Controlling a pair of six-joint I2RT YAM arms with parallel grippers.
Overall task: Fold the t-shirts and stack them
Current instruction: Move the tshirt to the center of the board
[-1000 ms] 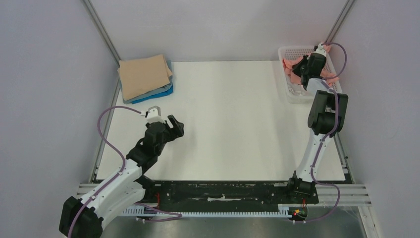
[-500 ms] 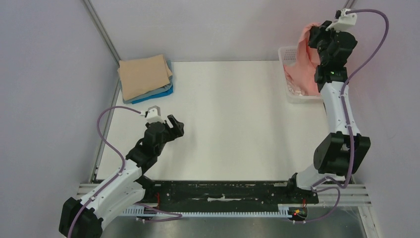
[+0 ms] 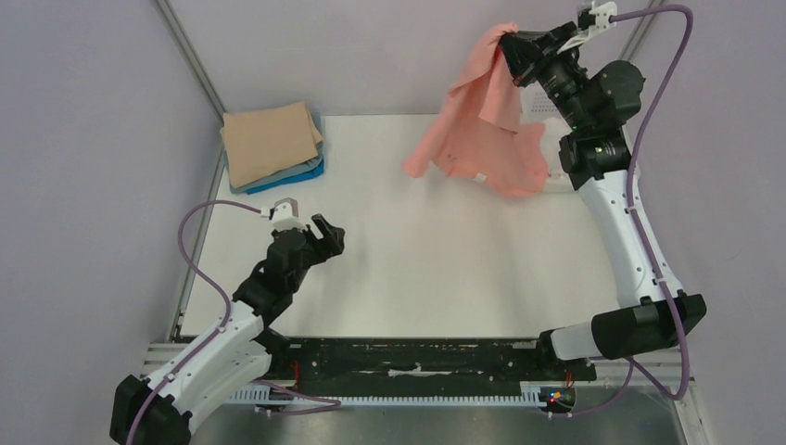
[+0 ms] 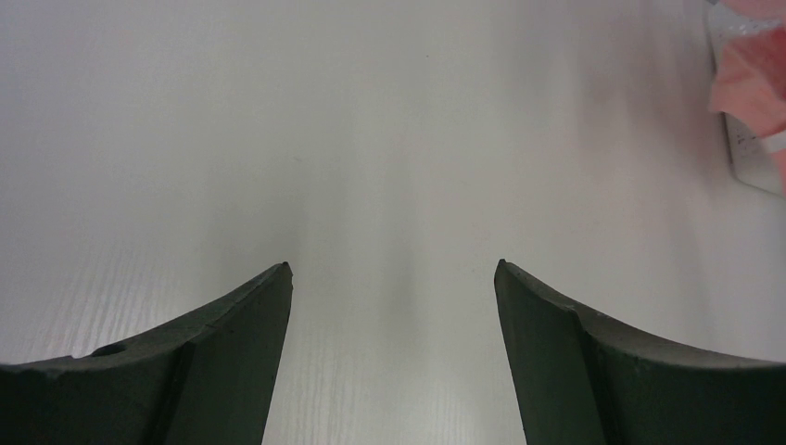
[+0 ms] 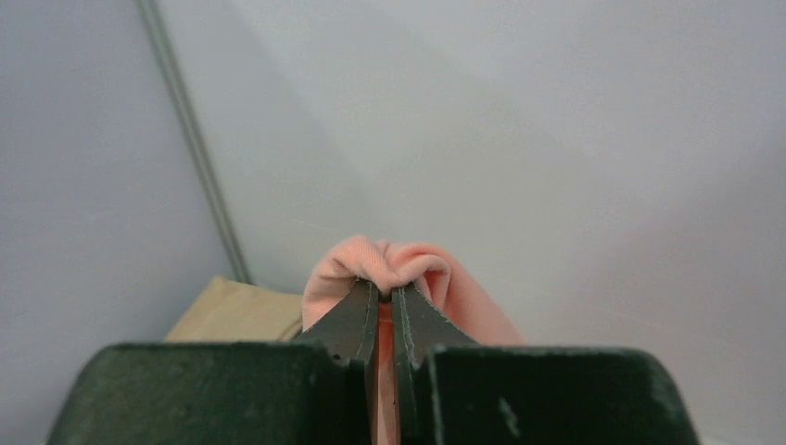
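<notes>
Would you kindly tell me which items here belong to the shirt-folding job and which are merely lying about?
Job: salmon-pink t-shirt, hanging from the right gripper; stack of folded t-shirts, tan on top; white mesh basket, mostly hidden behind the shirt.
Lying about: nothing.

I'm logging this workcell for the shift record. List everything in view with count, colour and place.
salmon-pink t-shirt: one, salmon-pink, hanging in the air over the table's far right, pinched at a bunched spot.
folded t-shirts: one stack, tan on top with grey and blue edges beneath, far left corner.
basket: one, white mesh, far right corner, mostly hidden behind the shirt.
table: one, white.
cables: two, purple, one along each arm.
left fingers: two, dark, spread open above the table's near left, holding nothing.
right fingers: two, dark, shut on the salmon-pink t-shirt, raised at the far right.
</notes>
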